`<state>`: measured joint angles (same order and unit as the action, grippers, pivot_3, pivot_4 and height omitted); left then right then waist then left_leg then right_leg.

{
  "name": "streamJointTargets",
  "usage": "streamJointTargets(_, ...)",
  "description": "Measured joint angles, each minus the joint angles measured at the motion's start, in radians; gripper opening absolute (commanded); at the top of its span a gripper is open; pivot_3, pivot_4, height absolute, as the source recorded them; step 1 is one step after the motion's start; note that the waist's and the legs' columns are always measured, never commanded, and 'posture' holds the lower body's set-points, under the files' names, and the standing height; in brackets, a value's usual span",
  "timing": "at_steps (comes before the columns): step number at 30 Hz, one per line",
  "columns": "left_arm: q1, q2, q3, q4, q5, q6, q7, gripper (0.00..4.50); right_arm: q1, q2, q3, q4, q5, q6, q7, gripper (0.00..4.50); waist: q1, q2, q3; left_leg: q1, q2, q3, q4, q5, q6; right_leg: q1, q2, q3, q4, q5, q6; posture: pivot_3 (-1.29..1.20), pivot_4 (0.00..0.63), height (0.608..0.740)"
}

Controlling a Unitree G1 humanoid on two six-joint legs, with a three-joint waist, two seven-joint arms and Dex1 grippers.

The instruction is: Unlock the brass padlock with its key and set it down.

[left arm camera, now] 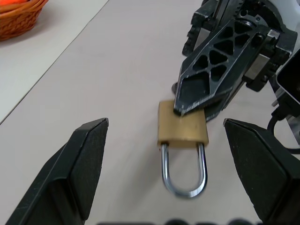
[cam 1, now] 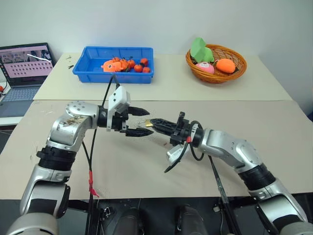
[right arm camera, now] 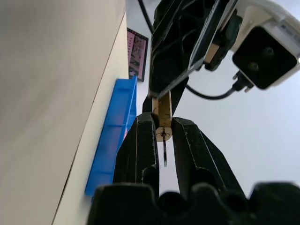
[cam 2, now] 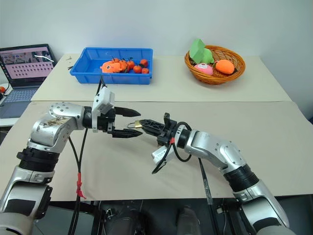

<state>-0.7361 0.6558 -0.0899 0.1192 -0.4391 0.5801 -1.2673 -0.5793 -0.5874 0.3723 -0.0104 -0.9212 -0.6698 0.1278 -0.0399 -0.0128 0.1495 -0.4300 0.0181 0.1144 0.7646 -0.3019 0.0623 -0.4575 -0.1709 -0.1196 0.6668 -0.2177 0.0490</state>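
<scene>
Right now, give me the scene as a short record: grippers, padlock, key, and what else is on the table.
right gripper: shut on the padlock body, held above the table
padlock: brass body pinched; shackle looks closed and points toward the left gripper
left gripper: open, fingers either side of the shackle, not touching
key: thin piece hanging from the padlock's keyhole end
table: beige
blue tray: holds orange toys
basket: holds toy food
laptop: open, far left

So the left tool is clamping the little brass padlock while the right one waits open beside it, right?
Not quite: it's the reverse. The left wrist view shows the right tool clamping the padlock, while the left tool waits open beside it.
</scene>
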Motion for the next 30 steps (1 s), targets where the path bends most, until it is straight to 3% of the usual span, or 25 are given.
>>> streamJointTargets(8, -0.052, -0.001, 0.075, 0.131, -0.123, 0.207, -0.033, 4.17, 0.001, -0.015, -0.027, 0.0, -0.001, 0.029, -0.008, 0.09, -0.001, 0.0, 0.0, 0.0, 0.0, 0.0, 0.0, 0.0, 0.0, 0.0, 0.0, 0.0, 0.0, 0.0, 0.0, 0.0, 0.15, 0.684)
streamJointTargets(11, -0.048, 0.012, 0.073, 0.173, -0.127, 0.249, -0.048, 3.5, 0.001, -0.016, -0.033, 0.0, -0.001, 0.045, -0.009, 0.09, -0.002, 0.0, 0.0, 0.0, 0.0, 0.0, 0.0, 0.0, 0.0, 0.0, 0.0, 0.0, 0.0, 0.0, 0.0, 0.0, 0.15, 0.684)
streamJointTargets(20, -0.064, -0.006, 0.14, 0.368, -0.197, 0.488, -0.014, 0.15, 0.001, -0.025, -0.043, -0.001, -0.001, 0.071, -0.012, 0.09, -0.001, 0.0, 0.0, 0.0, 0.0, 0.0, 0.0, 0.0, 0.0, 0.0, 0.0, 0.0, 0.0, 0.0, 0.001, 0.0, 0.15, 0.684)
streamJointTargets(30, -0.069, -0.154, 0.203, 0.36, -0.282, 0.698, 0.134, 0.06, 0.016, -0.007, -0.038, -0.06, -0.006, 0.086, -0.005, 0.09, -0.007, 0.0, 0.0, 0.001, 0.0, 0.0, 0.0, 0.0, 0.0, 0.0, 0.0, 0.0, 0.001, 0.003, -0.005, 0.0, 0.15, 0.684)
